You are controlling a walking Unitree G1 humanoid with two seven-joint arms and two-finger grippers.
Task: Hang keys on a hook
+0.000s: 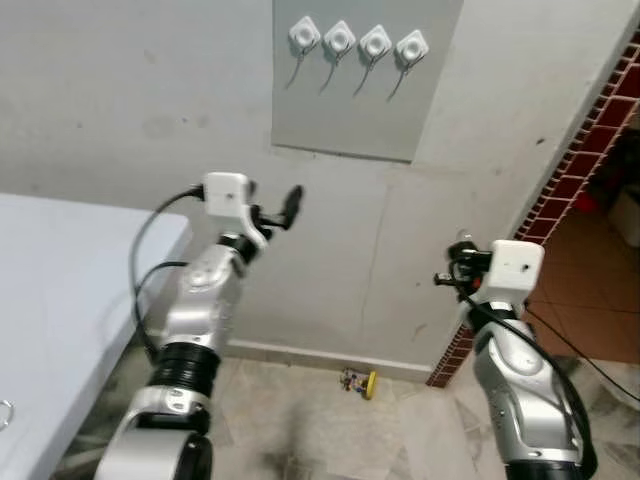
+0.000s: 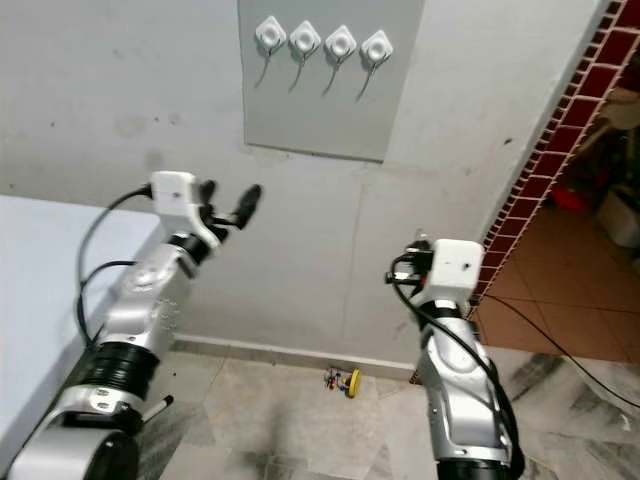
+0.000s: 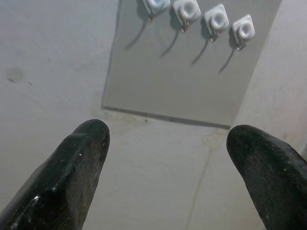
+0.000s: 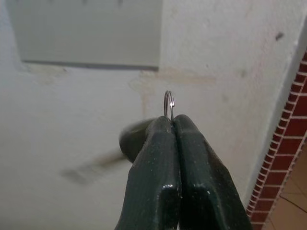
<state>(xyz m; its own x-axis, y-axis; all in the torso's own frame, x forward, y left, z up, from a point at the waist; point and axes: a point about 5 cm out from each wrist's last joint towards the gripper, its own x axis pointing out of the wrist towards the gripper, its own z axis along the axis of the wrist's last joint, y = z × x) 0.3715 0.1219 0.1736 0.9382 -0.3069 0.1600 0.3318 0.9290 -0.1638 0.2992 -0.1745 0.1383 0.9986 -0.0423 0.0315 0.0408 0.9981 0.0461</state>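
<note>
Even soft daylight; hooks [image 1: 357, 42] cast faint shadows; wrist views slightly blurred.

Open wall below the hooks [image 1: 357, 42] — table [image 1: 60, 290] crowds the left.

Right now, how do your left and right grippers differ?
The left gripper is open, fingers spread wide with nothing between them; the right gripper is shut on a key ring. The left is raised higher and nearer the hooks; the right sits lower, by the brick edge. Both point toward the wall.
</note>
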